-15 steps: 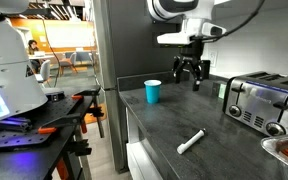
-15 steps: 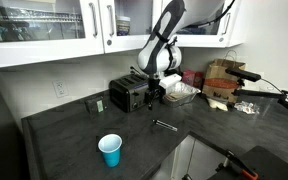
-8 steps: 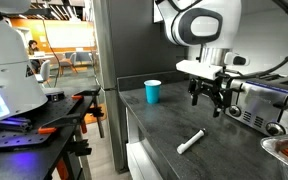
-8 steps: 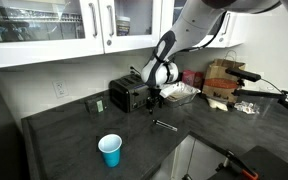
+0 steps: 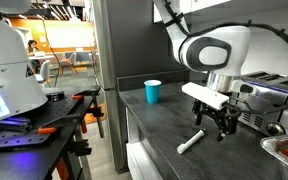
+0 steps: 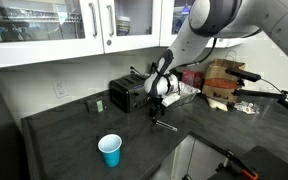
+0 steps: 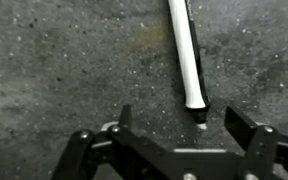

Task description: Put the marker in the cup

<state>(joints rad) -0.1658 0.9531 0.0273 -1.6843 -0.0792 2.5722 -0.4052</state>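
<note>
Now we hover our black gripper [image 5: 216,130], fingers spread wide and empty, just above the slim white-grey marker [image 7: 186,55] lying flat on the dark speckled counter [image 5: 164,125]. We should centre on its barrel before closing. The small blue cup [image 5: 152,92] stands well apart.

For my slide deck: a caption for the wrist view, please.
Open jaws hover over the white marker lying on the dark countertop, not yet grasped.
</note>
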